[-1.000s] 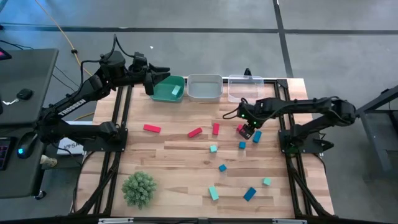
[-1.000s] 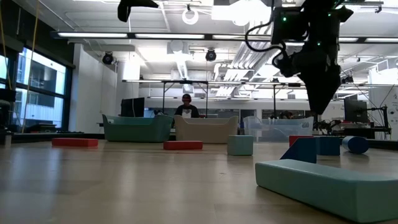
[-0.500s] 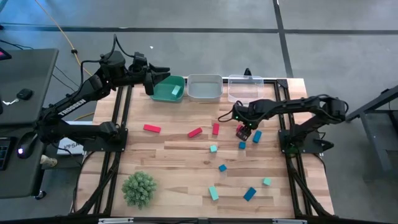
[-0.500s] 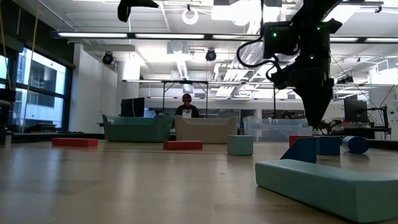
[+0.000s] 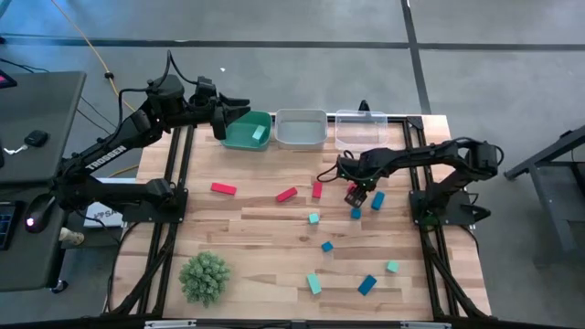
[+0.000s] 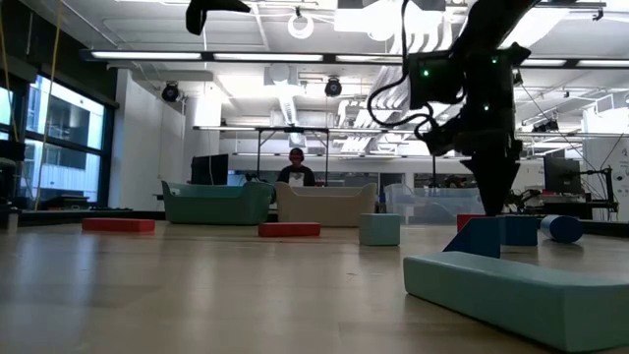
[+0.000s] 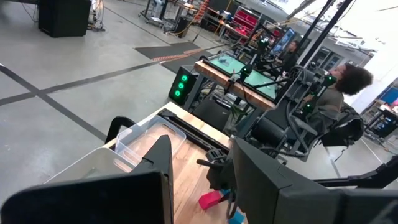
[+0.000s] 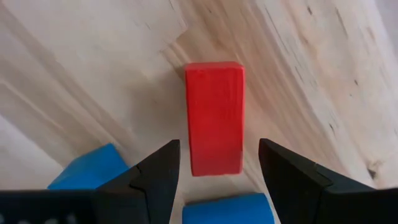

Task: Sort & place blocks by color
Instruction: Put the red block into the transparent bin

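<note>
My right gripper point(image 8: 214, 171) over red block point(image 8: 214, 117) on counter point(image 5: 265, 228), fingers spread wide, nothing held. Tip: drop straight, keep clear of blue blocks point(image 8: 93, 163) beside it. Left gripper point(image 5: 222, 122) parked above teal bin point(image 5: 249, 132), fingers partly apart, empty.

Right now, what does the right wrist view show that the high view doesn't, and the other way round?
Only the right wrist view shows the right hand open, its fingers apart on either side of the red block, not touching it. Only the high view shows the three bins, the green spiky ball, scattered teal blocks and the left hand over the teal bin. Both show red and blue blocks on the wooden table.
</note>
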{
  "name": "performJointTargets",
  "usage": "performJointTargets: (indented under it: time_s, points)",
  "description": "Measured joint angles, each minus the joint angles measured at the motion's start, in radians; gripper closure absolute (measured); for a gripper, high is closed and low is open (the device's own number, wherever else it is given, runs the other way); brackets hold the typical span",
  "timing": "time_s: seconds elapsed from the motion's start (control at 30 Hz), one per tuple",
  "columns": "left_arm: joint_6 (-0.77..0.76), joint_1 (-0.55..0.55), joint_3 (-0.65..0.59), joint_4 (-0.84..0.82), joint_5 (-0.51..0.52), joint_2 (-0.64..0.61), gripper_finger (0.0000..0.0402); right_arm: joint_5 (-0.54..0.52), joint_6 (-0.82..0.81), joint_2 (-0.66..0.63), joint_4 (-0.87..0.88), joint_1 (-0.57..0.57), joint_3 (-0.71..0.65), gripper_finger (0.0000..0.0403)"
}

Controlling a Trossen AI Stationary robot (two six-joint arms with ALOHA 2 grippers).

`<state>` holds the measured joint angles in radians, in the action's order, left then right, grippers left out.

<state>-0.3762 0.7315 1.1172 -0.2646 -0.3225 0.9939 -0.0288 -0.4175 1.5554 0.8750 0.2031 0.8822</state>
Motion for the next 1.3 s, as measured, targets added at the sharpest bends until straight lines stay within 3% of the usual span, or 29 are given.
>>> performJointTargets:
  time_s: [0.33, 0.43, 0.6, 0.8, 1.03, 1.3]
  points:
    - [-0.005, 0.000, 0.000, 0.000, 0.000, 0.000, 0.0312, 0.000, 0.000, 0.066, -0.024, 0.000, -0.001, 0.0197]
    - [-0.005, 0.000, 0.000, 0.000, 0.000, 0.000, 0.0312, 0.005, -0.007, 0.067, -0.025, 0.000, -0.001, 0.0220]
    - [0.021, 0.000, 0.000, 0.000, 0.000, 0.000, 0.0312, 0.017, -0.030, 0.065, -0.023, 0.000, 0.001, 0.0297]
    - [0.089, 0.000, 0.000, 0.000, 0.000, 0.000, 0.0312, 0.024, -0.034, 0.045, -0.012, 0.000, 0.008, 0.0299]
    - [0.183, 0.000, 0.000, 0.000, 0.000, 0.001, 0.0312, 0.000, -0.053, 0.020, 0.019, 0.000, 0.125, 0.0299]
    - [0.223, 0.000, 0.000, 0.000, 0.000, 0.001, 0.0312, -0.113, 0.029, 0.020, 0.089, 0.007, 0.327, 0.0299]
